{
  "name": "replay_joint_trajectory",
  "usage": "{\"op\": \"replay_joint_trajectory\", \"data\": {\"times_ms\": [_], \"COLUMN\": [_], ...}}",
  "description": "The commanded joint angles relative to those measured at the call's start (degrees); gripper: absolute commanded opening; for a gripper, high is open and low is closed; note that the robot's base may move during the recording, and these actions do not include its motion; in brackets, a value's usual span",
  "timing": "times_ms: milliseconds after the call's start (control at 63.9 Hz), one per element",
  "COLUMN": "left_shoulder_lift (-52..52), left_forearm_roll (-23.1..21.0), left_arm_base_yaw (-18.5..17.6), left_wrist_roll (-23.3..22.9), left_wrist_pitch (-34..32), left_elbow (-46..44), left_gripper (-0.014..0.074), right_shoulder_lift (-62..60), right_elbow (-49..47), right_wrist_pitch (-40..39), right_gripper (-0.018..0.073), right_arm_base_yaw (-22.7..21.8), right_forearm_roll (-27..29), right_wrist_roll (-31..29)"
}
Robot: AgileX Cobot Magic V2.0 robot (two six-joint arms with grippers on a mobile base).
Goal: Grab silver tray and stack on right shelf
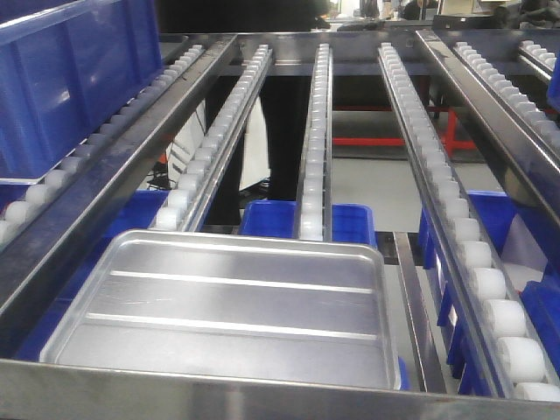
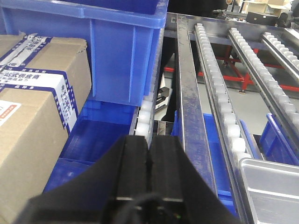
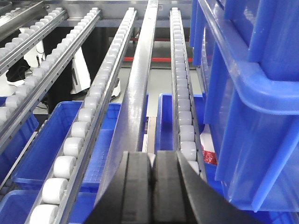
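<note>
- Left pincer (image 2: 148, 161): black pads clenched together, grasping nothing.
- Right pincer (image 3: 153, 179): likewise clenched, empty.
- Shiny rectangular silver tray (image 1: 236, 306): lies on the steel-framed roller shelf (image 1: 315, 149), at its flat front bar (image 1: 262, 391).

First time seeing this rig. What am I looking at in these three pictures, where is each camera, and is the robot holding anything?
This is a two-armed robot at a roller shelf. The front view looks along its sloping rails; a silver tray lies flat on them, just behind the steel front bar. The other cameras ride on the wrists. The left one shows black jaws closed on nothing, beside cardboard boxes and a blue bin. The right one shows closed, empty jaws too, blue bins alongside.
</note>
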Motion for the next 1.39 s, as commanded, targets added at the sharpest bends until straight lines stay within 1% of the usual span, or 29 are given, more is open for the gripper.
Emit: {"op": "replay_joint_trajectory", "data": {"times_ms": [0, 282, 344, 423, 485, 517, 564, 705, 767, 845, 892, 939, 971, 1002, 1049, 1096, 1159, 1190, 1221, 1252, 1299, 1378], "left_shoulder_lift": [-0.9, -0.9, -0.9, -0.9, -0.8, -0.5, 0.2, 6.3, 11.2, 17.8, 21.7, 25.6, 28.7, 31.1, 34.4, 38.1, 42.3, 44.2, 46.0, 47.5, 49.7, 53.1], "left_forearm_roll": [-0.4, -0.4, -0.4, -0.7, -0.7, -0.6, 0.2, 0.6, 0.6, 0.5, -0.5, -2.5, -4.7, -6.6, -8.7, -9.6, -9.7, -9.7, -9.9, -9.9, -9.9, -10.0], "left_arm_base_yaw": [0.0, 0.0, 0.0, 0.0, 0.0, 0.0, 0.0, -0.2, -0.6, -1.8, -2.9, -4.2, -5.4, -6.4, -8.0, -9.7, -11.5, -12.4, -13.3, -14.4, -16.2, -19.2], "left_wrist_roll": [0.0, 0.0, 0.0, 0.0, 0.0, 0.0, 0.0, 0.0, 0.0, 0.1, 1.8, 5.4, 9.0, 11.4, 14.5, 16.5, 16.5, 16.5, 16.5, 16.5, 16.5, 16.5], "left_wrist_pitch": [-5.1, -7.6, -9.2, -12.8, -13.7, -12.6, -8.3, 14.6, 22.6, 29.0, 32.0, 33.9, 34.9, 35.0, 35.1, 35.7, 36.4, 36.5, 36.5, 36.4, 36.4, 36.4], "left_elbow": [1.0, 1.0, 1.0, 0.7, -0.7, -2.2, -5.7, -21.8, -28.8, -36.3, -39.6, -42.4, -44.5, -45.8, -47.4, -49.0, -50.7, -51.1, -51.6, -51.9, -52.3, -52.5], "left_gripper": [-0.0093, -0.0093, -0.0093, -0.0093, -0.0093, -0.0093, -0.0093, -0.0093, -0.009, -0.009, -0.009, -0.009, -0.0089, -0.0073, -0.002, 0.0071, 0.02, 0.0249, 0.0279, 0.029, 0.0284, 0.0284], "right_shoulder_lift": [-1.2, -1.2, -1.2, -1.2, -1.2, -1.2, -1.2, -1.2, -1.2, -1.2, -1.2, -1.2, -1.2, -1.2, -1.2, -1.2, -1.2, -1.2, -1.2, -1.2, -1.2, -1.2], "right_elbow": [-1.1, -1.1, -1.1, -1.1, -1.1, -1.1, -1.1, -1.1, -1.1, -1.1, -1.1, -1.1, -1.1, -1.1, -1.1, -1.1, -1.1, -1.1, -1.1, -1.1, -1.1, -1.6], "right_wrist_pitch": [-5.5, -5.5, -5.5, -5.5, -5.5, -5.5, -5.5, -5.7, -5.7, -5.7, -5.7, -5.7, -5.7, -5.7, -5.7, -5.7, -5.7, -5.8, -5.8, -5.9, -6.4, -10.5], "right_gripper": [0.0056, 0.0056, 0.0056, 0.0056, 0.0056, 0.0056, 0.0056, 0.0056, 0.0056, 0.0056, 0.0056, 0.0056, 0.0056, 0.0056, 0.0056, 0.0056, 0.0056, 0.0056, 0.0056, 0.0056, 0.0056, 0.0056], "right_arm_base_yaw": [-0.3, -0.3, -0.3, -0.3, -0.3, -0.3, -0.3, -0.3, -0.3, -0.3, -0.3, -0.3, -0.3, -0.3, -0.3, -0.3, -0.3, -0.3, -0.3, -0.3, -0.3, -0.3], "right_forearm_roll": [-0.2, -0.2, -0.2, -0.5, -0.5, -0.5, -0.5, -0.5, -0.5, -0.5, -0.5, -0.5, -0.5, -0.5, -0.5, -0.5, -0.5, -0.5, -0.5, -0.5, -0.2, 2.0], "right_wrist_roll": [-0.4, -0.4, -0.4, -0.4, -0.4, -0.4, -0.4, -0.4, -0.4, -0.4, -0.4, -0.4, -0.4, -0.4, -0.4, -0.4, -0.4, -0.4, -0.4, -0.4, 0.1, 3.1]}}
